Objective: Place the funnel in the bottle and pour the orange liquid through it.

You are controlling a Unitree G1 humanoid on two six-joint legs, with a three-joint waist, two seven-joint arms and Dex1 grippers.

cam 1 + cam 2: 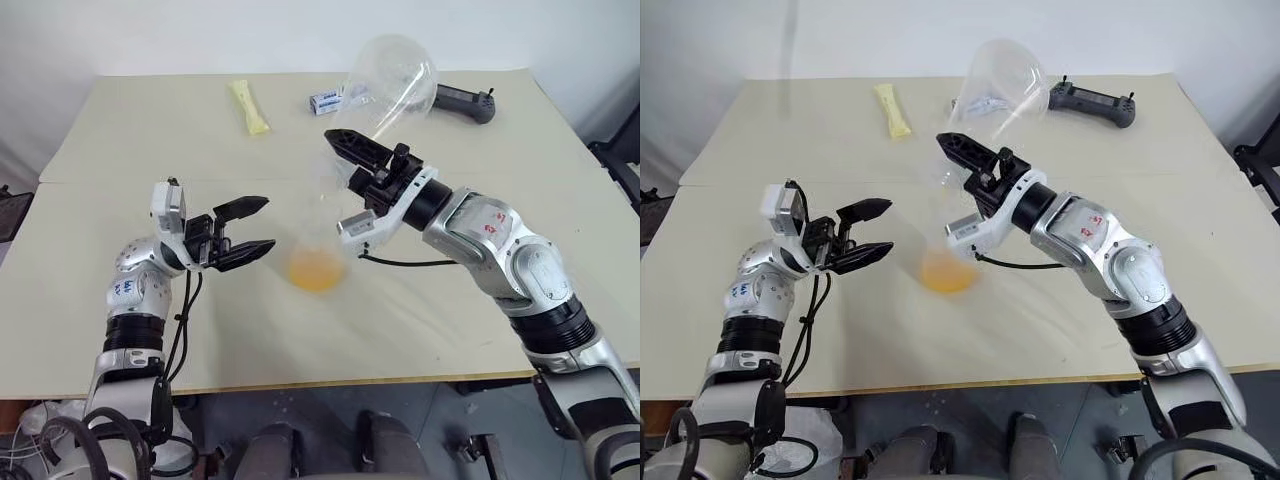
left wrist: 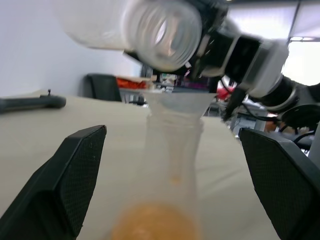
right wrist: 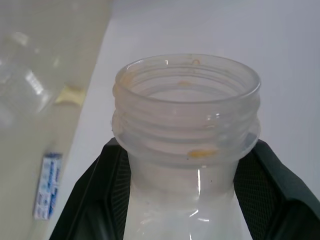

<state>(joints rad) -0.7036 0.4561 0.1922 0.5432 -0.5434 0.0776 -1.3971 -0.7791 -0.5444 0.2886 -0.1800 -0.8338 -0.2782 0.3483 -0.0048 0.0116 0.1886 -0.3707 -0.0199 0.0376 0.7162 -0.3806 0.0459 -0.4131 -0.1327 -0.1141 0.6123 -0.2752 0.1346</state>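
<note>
A clear threaded-neck flask (image 3: 187, 150) is clamped at the neck by the right gripper (image 1: 352, 172), tilted over the funnel (image 2: 178, 102) seated in the bottle (image 1: 318, 245) at mid-table. The orange liquid (image 1: 315, 271) lies in the bottle's base. The left gripper (image 1: 246, 228), fingers apart, is held just beside the bottle. A yellow packet (image 1: 249, 106), box (image 1: 327, 100) and black controller (image 1: 463, 101) lie near the table's (image 1: 120, 130) far edge.

Bottle: clear conical flask-like bottle (image 1: 318, 250) stands on the pale table (image 1: 120, 140), between both grippers.
Funnel: small clear plastic funnel (image 2: 176, 102) sits in its neck.
Liquid: orange liquid (image 1: 316, 270) pools inside its base.
Behind: yellow packet (image 1: 250, 106), black controller (image 1: 462, 101), far side.
</note>
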